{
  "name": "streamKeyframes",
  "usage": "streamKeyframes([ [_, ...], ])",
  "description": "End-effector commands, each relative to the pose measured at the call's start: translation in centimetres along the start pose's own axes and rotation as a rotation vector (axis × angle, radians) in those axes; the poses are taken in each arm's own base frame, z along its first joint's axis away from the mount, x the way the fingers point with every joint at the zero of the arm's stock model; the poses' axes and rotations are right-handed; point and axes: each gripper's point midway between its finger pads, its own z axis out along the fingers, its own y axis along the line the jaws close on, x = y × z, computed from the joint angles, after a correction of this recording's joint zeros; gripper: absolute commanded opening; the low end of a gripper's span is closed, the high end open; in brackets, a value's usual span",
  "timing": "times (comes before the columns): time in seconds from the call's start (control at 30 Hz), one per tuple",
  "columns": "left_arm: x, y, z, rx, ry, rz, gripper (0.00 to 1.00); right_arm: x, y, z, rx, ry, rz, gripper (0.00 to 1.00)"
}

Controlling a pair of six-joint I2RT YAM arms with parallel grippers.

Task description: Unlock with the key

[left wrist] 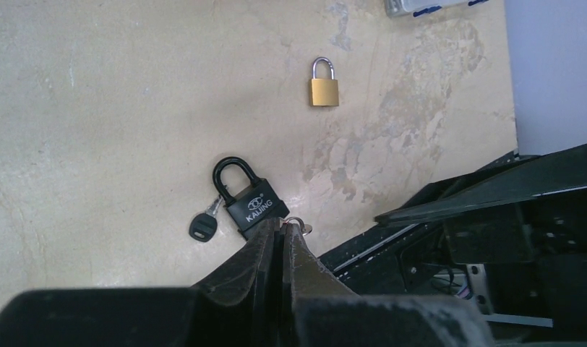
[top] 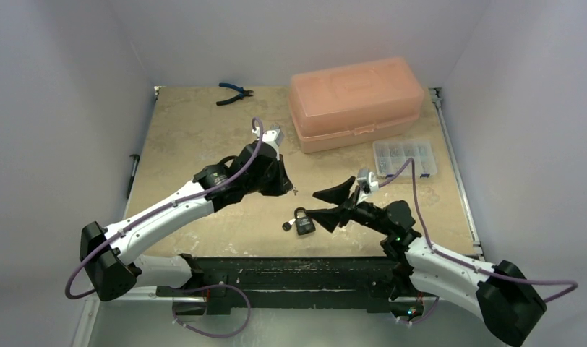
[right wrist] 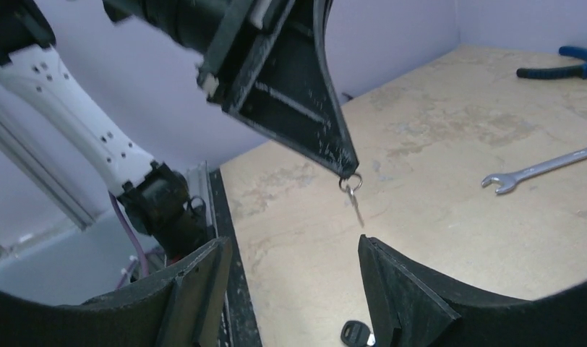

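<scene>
- Black and flat on the tabletop [top: 204, 130], the padlock [top: 303, 221] lies at the middle near the front edge. Its long axis runs far to near, shackle at the far end, so its keyhole end probably faces near.
- Left fingers [right wrist: 298, 101] are clenched on the ring of the small key [right wrist: 355, 204], which dangles blade down, long axis upright, just far-left of the padlock.
- Right fingers [top: 334, 192] are spread wide, grasping nothing, just right of the padlock; this arm is nearer it.
- 1 black-headed key [left wrist: 202, 228] lies just beside the padlock's left flank; 1 brass padlock [left wrist: 324, 84] sits apart.
- Upright blade against a lying lock: 1 must turn, I judge.
</scene>
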Motion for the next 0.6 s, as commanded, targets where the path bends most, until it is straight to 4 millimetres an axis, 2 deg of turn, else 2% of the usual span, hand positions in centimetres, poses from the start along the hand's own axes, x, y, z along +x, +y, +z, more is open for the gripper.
streamKeyframes([
  [0.0, -1.9, -2.7, -2.3, 0.099, -0.042, -0.038, 0.00, -1.2, 0.5, 1.8, -0.027, -0.050, -0.162, 0.72],
  [0.3, -1.9, -3.0, -3.1, 0.122, -0.040, -0.041, 0.00, -0.9, 0.5, 3.9, -0.034, -0.071, -0.199, 0.69],
  [0.57, -1.9, -3.1, -3.5, 0.143, -0.050, -0.047, 0.00, -0.7, -0.5, 5.1, 0.012, -0.091, -0.266, 0.68],
])
